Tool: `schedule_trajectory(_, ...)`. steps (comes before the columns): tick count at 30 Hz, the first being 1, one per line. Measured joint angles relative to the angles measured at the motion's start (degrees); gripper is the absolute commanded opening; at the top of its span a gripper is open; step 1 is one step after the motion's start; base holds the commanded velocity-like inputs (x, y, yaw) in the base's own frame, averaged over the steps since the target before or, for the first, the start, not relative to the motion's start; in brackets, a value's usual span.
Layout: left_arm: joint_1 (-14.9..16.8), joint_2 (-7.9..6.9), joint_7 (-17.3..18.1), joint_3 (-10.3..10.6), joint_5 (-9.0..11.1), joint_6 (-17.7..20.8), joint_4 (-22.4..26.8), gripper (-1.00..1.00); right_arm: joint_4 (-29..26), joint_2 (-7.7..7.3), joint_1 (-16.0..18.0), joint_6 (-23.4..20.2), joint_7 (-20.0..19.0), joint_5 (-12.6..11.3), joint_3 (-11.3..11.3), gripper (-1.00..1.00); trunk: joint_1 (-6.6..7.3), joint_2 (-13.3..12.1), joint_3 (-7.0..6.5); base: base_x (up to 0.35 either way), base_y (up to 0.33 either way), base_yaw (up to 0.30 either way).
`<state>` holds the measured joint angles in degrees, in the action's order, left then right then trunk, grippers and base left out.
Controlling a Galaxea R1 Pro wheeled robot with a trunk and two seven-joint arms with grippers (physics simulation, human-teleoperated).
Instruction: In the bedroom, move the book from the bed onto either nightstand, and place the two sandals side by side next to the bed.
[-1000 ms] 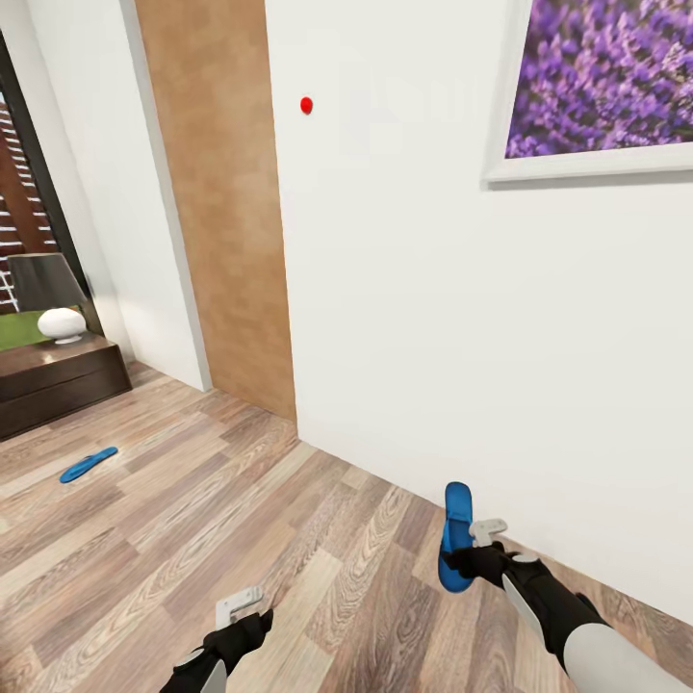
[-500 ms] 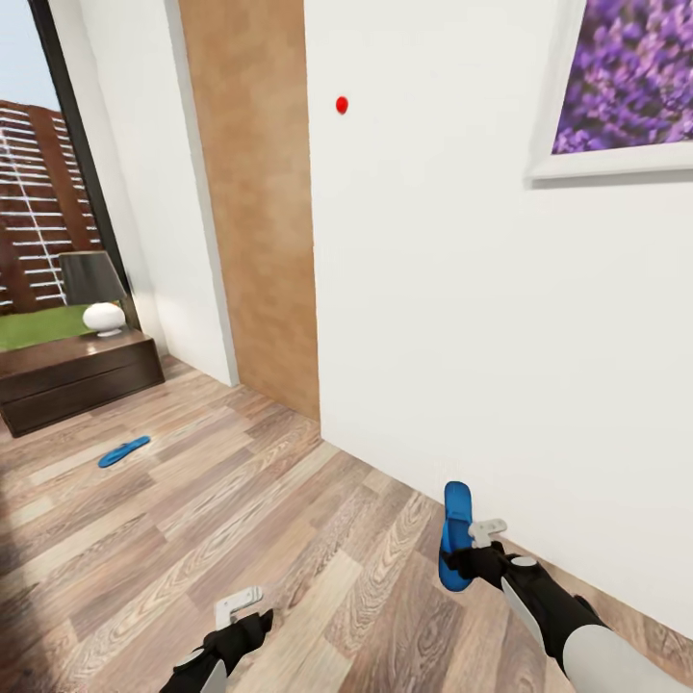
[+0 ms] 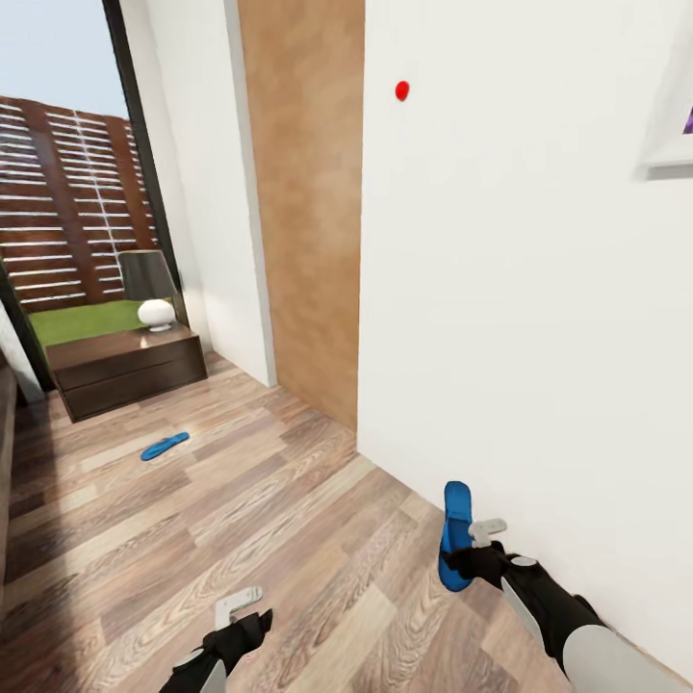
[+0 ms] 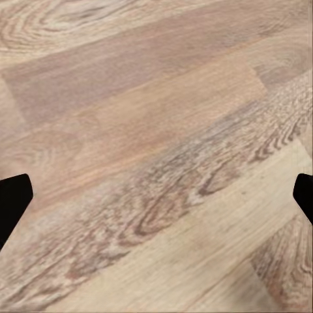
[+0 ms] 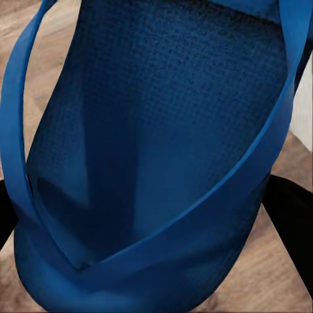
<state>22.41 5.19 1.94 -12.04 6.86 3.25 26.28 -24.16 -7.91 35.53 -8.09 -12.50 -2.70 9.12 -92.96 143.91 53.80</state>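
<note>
My right gripper [image 3: 469, 545] is shut on one blue sandal [image 3: 456, 527] and holds it above the wood floor close to the white wall. In the right wrist view this sandal [image 5: 150, 130] hangs between the dark fingers [image 5: 290, 215]. The other blue sandal [image 3: 165, 447] lies flat on the floor at the left, a short way in front of the dark nightstand [image 3: 125, 366] with its lamp [image 3: 154, 294]. My left gripper [image 3: 238, 606] is open and holds nothing, low over bare planks [image 4: 156, 143]. The book is out of view, and only the edge of the bed shows at the far left.
A white wall [image 3: 539, 308] runs along the right, with a tan wood panel [image 3: 303, 212] in a recess. A tall dark-framed window [image 3: 67, 192] behind the nightstand shows lawn and a slatted fence. A dark edge [image 3: 5, 452] sits at the far left. Open wood floor [image 3: 241, 520] spans the middle.
The camera has turned left, so the wall, nightstand and floor sandal have shifted right in the picture. Both arms keep their pose, and the right gripper still holds its sandal.
</note>
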Motion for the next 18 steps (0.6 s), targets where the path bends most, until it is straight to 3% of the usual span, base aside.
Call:
schedule_trajectory(12, 0.0, 0.00, 0.0, 0.0, 0.0, 0.0, 0.0, 1.00, 0.0, 0.00, 0.0, 0.0, 0.0, 0.0, 0.0, -1.00, 0.00, 0.0, 0.00, 0.328, -0.012, 0.283)
schedule_trajectory(18, 0.0, 0.01, 0.0, 0.0, 0.0, 0.0, 0.0, 1.00, 0.0, 0.00, 0.0, 0.0, 0.0, 0.0, 0.0, -1.00, 0.00, 0.0, 0.00, 0.281, -0.147, 0.283)
